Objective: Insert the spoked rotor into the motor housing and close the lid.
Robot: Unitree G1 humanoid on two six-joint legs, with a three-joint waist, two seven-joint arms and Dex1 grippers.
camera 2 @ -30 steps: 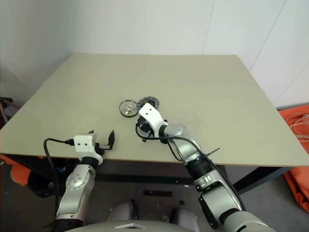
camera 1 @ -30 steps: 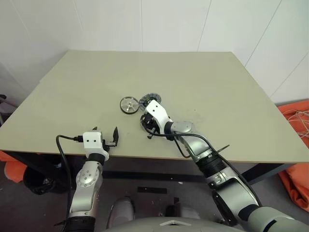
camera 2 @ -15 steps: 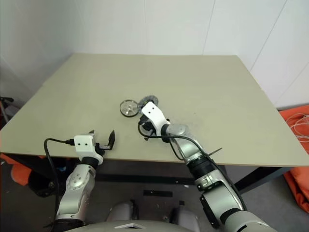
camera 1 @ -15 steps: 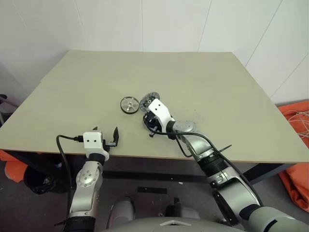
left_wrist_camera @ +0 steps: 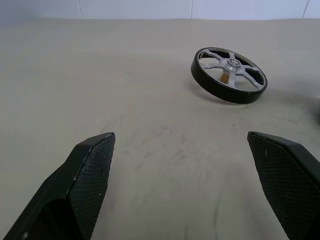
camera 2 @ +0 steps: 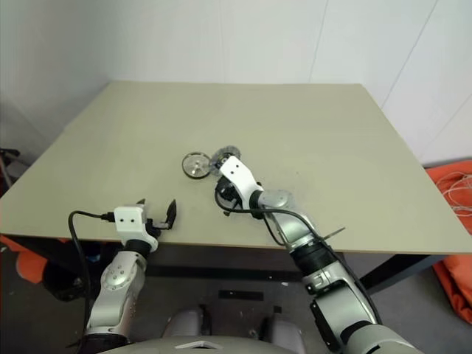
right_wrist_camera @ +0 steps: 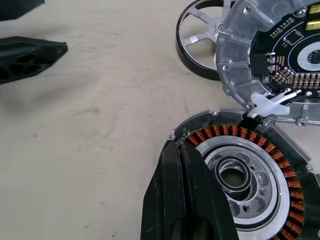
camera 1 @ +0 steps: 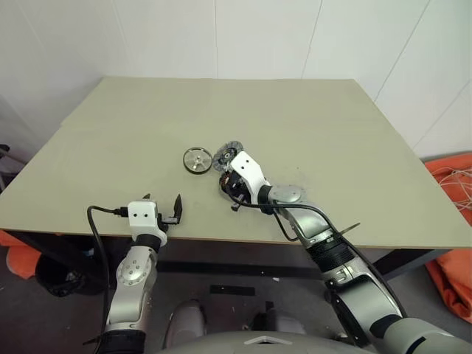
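A: Item one, right gripper [right_wrist_camera: 187, 195]?
B: Fingers pressed together with nothing between them, tips lying over the near rim of the housing [right_wrist_camera: 240, 185] (copper windings around a silver hub, dark outer wall). Whether they touch the rim, I cannot tell.

A: Left gripper [left_wrist_camera: 185, 165]?
B: Spread wide, empty, level above the table's [camera 1: 110, 147] near edge, well apart from the parts.

A: Rotor [left_wrist_camera: 229, 75]?
B: Black-rimmed, silver-spoked, one side tipped up slightly; it sits left of the housing, just beside it.

A: Lid [right_wrist_camera: 280, 55]?
B: Clear round cover with a circuit ring inside, hinged to the housing's far side and standing open, leaning toward the rotor.

A: Writing?
B: Small print on the lid's board, too fine to read.

A: Room?
B: Parts cluster mid-table, somewhat toward the near edge; bare surface lies all around (widest at the far side). Bare table also lies between the left gripper and the rotor.
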